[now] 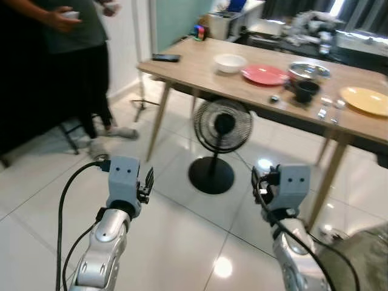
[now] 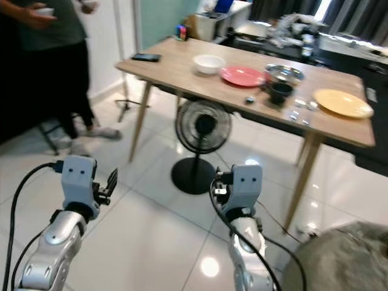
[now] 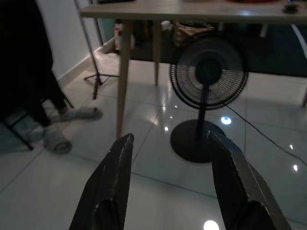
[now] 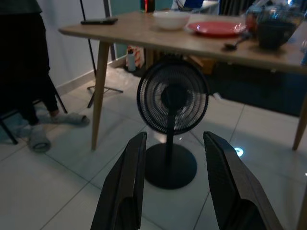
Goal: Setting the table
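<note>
Both grippers hover high over the white tiled floor, left gripper and right gripper each with fingers spread apart and grasping nothing. Ahead, on the wooden surface, a white bowl, red plate, metal bowl, black cup and yellow plate lie in a row along it. A black fan stands beneath its near edge. A person stands beyond its left corner.

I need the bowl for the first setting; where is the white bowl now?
The white bowl sits on the wooden table, towards its left end in the head views, just left of the red plate.
</note>
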### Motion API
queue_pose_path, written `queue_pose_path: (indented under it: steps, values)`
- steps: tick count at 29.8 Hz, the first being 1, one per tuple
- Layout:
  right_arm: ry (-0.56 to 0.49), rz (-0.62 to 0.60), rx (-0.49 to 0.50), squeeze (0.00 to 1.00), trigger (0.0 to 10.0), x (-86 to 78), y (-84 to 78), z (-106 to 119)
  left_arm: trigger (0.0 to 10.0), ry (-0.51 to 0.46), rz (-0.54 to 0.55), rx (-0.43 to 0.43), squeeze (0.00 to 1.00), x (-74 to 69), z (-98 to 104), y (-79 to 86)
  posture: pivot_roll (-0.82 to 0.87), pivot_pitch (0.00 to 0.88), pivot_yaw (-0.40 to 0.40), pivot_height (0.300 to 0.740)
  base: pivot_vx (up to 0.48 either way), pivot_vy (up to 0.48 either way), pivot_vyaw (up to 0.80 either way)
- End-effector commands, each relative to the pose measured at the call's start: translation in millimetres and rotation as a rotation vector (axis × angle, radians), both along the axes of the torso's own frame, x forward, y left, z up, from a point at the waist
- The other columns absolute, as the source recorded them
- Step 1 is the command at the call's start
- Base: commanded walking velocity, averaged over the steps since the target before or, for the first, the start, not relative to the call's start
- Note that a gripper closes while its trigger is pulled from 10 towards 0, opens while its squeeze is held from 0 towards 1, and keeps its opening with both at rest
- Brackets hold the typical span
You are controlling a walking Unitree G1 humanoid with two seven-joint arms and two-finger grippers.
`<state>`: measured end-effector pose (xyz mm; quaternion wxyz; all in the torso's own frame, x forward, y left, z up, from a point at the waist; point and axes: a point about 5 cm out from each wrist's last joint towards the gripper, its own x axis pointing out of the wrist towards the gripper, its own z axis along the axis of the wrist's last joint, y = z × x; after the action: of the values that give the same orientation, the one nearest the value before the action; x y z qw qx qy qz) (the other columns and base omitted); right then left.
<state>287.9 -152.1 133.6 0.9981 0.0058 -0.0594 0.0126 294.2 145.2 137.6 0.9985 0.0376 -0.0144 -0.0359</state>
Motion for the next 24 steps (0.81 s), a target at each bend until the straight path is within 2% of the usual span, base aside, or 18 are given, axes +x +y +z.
queue_pose_path:
  steps: [1,24]
  values:
    - [-0.003,0.001,-0.010,0.00,10.0,-0.6,-0.8,-0.3,10.0,-0.009,0.008,0.017,0.00,-1.0,-0.9,1.4,-0.05,0.000,0.073,0.740,0.405,0.000,0.00]
    - [-0.003,0.002,-0.003,0.00,10.0,-0.1,0.6,-1.0,10.0,-0.014,0.020,0.028,0.00,1.6,0.3,2.1,-0.05,0.000,0.074,0.740,0.471,0.000,0.00]
